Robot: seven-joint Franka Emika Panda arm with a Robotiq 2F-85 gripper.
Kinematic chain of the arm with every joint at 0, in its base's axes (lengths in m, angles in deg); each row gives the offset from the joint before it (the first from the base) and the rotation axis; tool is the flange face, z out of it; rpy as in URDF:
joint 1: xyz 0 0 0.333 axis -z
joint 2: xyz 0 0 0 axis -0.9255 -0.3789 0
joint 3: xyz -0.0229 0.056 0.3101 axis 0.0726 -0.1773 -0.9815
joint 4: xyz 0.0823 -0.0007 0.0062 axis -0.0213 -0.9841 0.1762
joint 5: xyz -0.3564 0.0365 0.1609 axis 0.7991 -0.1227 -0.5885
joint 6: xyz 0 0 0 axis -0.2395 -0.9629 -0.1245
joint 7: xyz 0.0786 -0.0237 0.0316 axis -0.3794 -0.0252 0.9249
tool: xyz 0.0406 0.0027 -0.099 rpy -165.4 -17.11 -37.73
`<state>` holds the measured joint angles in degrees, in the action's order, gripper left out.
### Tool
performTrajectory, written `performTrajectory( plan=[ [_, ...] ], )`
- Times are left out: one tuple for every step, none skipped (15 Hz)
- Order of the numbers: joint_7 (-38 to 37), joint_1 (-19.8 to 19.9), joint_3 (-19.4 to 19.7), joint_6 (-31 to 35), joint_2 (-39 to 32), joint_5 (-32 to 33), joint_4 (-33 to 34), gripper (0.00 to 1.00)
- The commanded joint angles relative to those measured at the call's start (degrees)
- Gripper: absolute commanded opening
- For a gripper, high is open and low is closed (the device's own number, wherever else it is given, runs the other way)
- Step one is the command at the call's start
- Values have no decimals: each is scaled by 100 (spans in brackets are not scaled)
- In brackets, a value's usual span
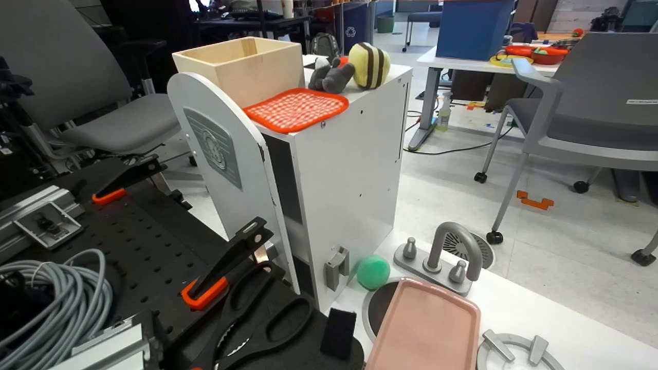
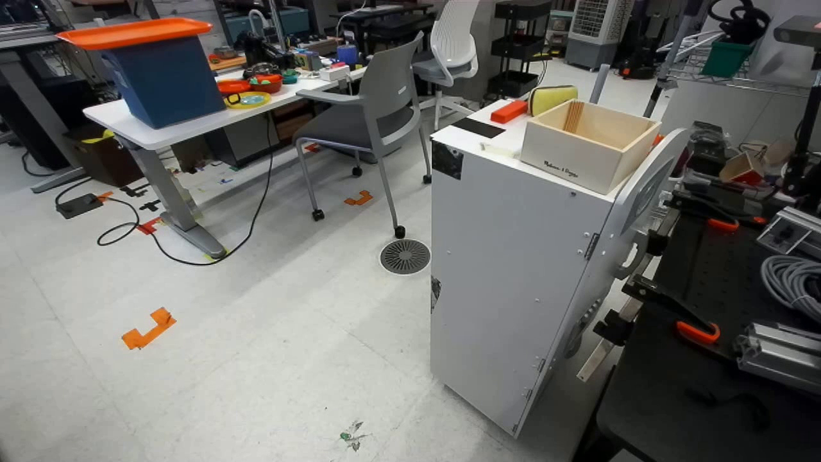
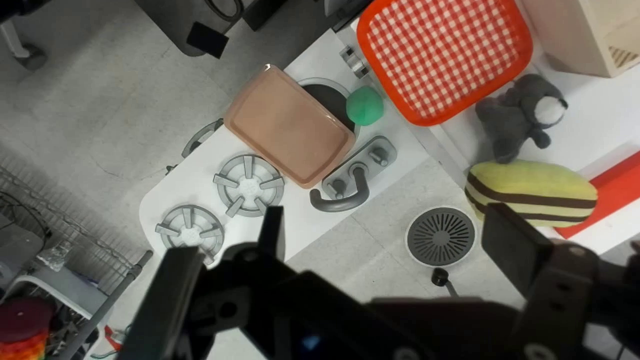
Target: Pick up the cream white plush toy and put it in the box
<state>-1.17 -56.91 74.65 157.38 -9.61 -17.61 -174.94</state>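
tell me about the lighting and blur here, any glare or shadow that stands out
Wrist view: the gripper looks dark and soft-edged, with a small blue glint; the tray has bright highlights on its rim. In an exterior view: soft shadow on the floor beside the cabinet. In an exterior view: the striped plush shows no obvious blur.

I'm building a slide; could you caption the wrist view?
Wrist view: open tool in the foreground, striped plush beside a grey toy, box cropped at upper right.
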Motion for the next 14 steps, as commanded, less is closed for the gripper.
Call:
performTrajectory(
  plan=[
    [-397,-59,49,158,-448,245,282,100],
    [-482,-77,56,240,-524,191,284,100],
    [-540,-96,60,305,-590,160,298,100],
    [-566,-116,59,371,-632,125,291,100],
    [-584,-147,48,503,-645,66,248,100],
    [-574,-183,31,574,-648,12,209,100],
    [-535,-221,11,602,-650,-51,190,100],
    [-508,-264,-6,616,-654,-81,173,100],
    [-478,-320,-29,624,-661,-72,158,100],
    [-442,-369,-46,585,-666,-63,164,100],
    [-433,-421,-74,596,-685,-65,169,100],
    [-442,-468,-97,608,-705,-53,180,100],
    [-400,-501,-118,591,-737,-115,212,100],
    [-397,-531,-133,588,-770,-155,240,100]
  ],
)
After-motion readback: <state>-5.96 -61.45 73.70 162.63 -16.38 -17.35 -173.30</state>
